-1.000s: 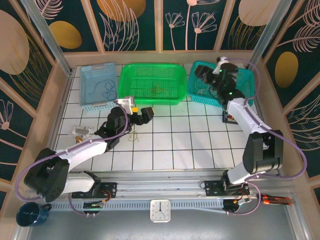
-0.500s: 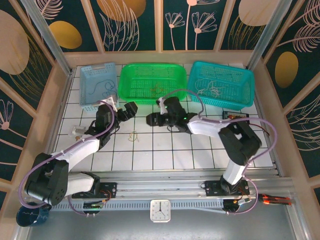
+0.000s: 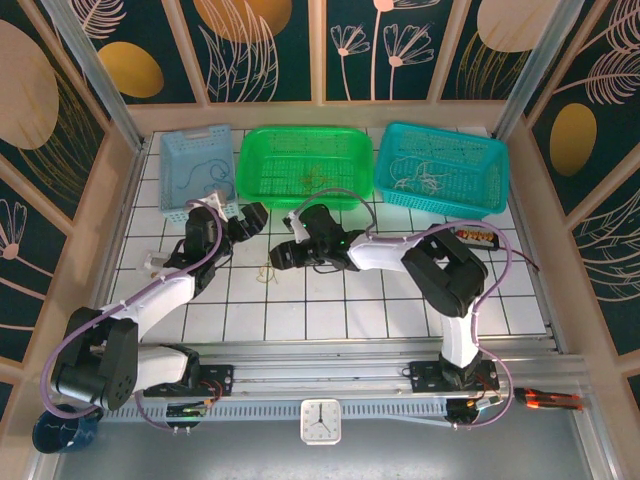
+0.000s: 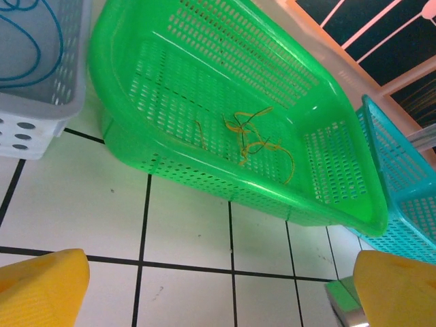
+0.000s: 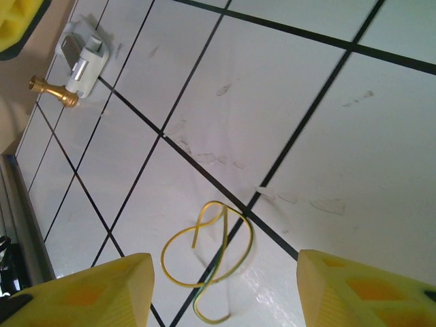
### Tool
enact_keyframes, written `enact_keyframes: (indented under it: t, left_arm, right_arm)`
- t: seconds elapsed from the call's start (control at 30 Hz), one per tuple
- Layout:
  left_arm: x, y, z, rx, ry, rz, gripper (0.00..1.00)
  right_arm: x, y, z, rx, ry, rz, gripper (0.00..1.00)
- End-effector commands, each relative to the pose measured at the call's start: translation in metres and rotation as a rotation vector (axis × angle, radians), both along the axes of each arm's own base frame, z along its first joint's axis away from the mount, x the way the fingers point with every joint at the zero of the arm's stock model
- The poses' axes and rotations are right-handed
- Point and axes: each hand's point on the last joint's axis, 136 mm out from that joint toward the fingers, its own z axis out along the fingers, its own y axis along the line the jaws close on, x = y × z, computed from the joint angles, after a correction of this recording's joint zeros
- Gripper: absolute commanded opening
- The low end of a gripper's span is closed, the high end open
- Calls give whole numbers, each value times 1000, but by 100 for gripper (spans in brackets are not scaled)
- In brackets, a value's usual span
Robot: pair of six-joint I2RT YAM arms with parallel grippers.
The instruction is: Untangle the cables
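Note:
One yellow-green cable point(image 5: 212, 264) lies alone on the white tiles in a loose double loop, also visible as a small curl point(image 3: 266, 272). My right gripper point(image 5: 225, 293) hovers over it, open, with a yellow finger on each side of the loop and neither touching it. From above, this gripper point(image 3: 281, 255) sits just right of the cable. More tan-gold cables point(image 4: 255, 136) lie tangled in the green basket point(image 4: 204, 170). My left gripper point(image 4: 218, 293) is open and empty above bare tile in front of that basket; it point(image 3: 252, 215) is near the basket's left corner.
A pale blue basket point(image 3: 196, 172) at the back left holds a blue wire point(image 4: 27, 41). A teal basket point(image 3: 440, 168) at the back right holds whitish wires. A white connector with a brass tip point(image 5: 78, 65) lies on the left tiles point(image 3: 157, 262).
My right arm swung from the teal basket across to the middle-left tiles and now hangs over the lone cable. My left gripper moved left.

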Motion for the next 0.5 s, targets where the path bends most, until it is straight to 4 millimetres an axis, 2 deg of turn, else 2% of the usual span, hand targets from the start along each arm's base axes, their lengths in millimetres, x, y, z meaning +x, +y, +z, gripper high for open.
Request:
enact_keyframes:
  t: [0.0, 0.17, 0.2, 0.27, 0.33, 0.37, 0.4, 0.47]
  left_arm:
    - [4, -1, 5, -4, -8, -14, 99]
    - [6, -2, 7, -4, -11, -17, 99]
    - [6, -2, 7, -3, -10, -20, 99]
    - [6, -2, 7, -2, -8, -23, 99]
    - [6, -3, 7, 2, -8, -28, 99]
    - [6, -3, 6, 4, -8, -32, 99]
    - [5, -3, 6, 5, -6, -37, 99]
    - [3, -5, 6, 7, -11, -49, 99]
  right_arm:
    - [-12, 13, -9, -10, 9, 80, 55]
    - [-22, 22, -22, -29, 36, 132, 54]
    - [-24, 23, -24, -33, 40, 140, 50]
    - [-23, 23, -24, -36, 39, 145, 32]
    - [-19, 22, -16, -29, 22, 140, 12]
    - [-16, 20, -10, -22, 14, 134, 5]
    - [-11, 17, -2, -13, 4, 124, 0]
    - [1, 9, 18, 17, -21, 93, 0]
